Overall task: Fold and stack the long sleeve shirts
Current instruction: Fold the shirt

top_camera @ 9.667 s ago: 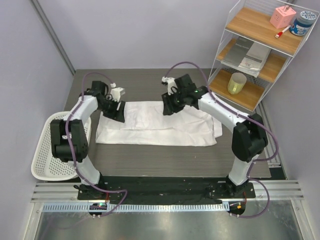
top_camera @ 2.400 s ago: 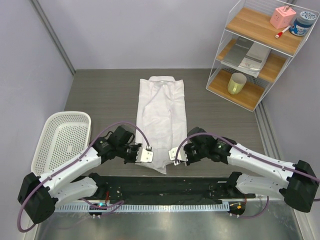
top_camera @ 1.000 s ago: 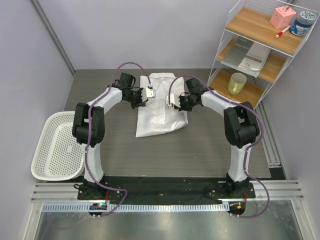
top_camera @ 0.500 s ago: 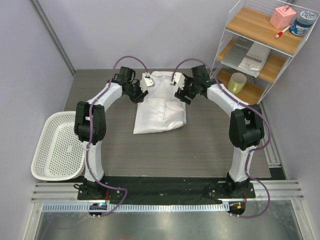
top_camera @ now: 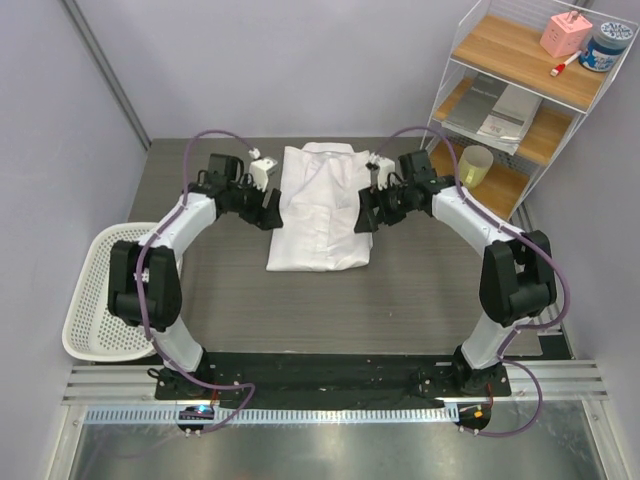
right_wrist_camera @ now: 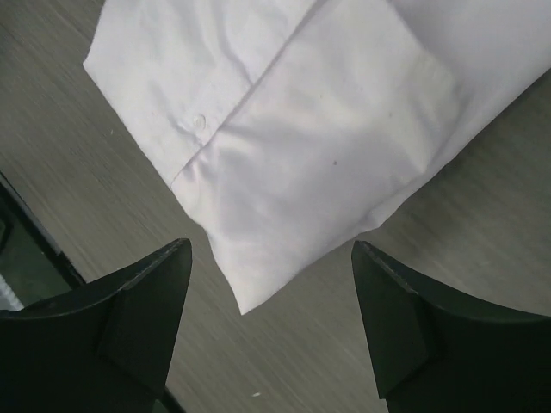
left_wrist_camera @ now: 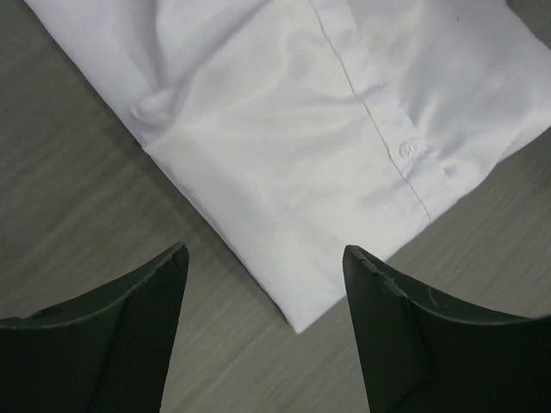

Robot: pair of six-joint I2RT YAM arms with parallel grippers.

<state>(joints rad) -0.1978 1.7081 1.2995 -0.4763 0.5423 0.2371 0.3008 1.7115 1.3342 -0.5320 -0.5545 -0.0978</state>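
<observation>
One white long sleeve shirt [top_camera: 320,205] lies folded in half on the dark table, collar toward the back. My left gripper [top_camera: 268,208] hangs open beside its left edge, nothing between the jaws; in the left wrist view [left_wrist_camera: 265,258] the shirt's button placket and a folded corner [left_wrist_camera: 297,323] lie below the black fingers [left_wrist_camera: 129,327]. My right gripper [top_camera: 366,211] hangs open beside the shirt's right edge, holding nothing; the right wrist view [right_wrist_camera: 271,254] looks down on another corner of the shirt [right_wrist_camera: 245,305].
A white perforated basket [top_camera: 115,290] sits at the table's left edge. A wire shelf unit [top_camera: 520,110] stands at the back right with grey booklets [top_camera: 500,105], a yellow cup [top_camera: 474,167], a pink box [top_camera: 565,35] and a jar [top_camera: 606,47].
Both grippers carried the shirt's near half back over its far half, opened and let it go, then moved outward to the sides. The shirt lies shorter, folded in half.
</observation>
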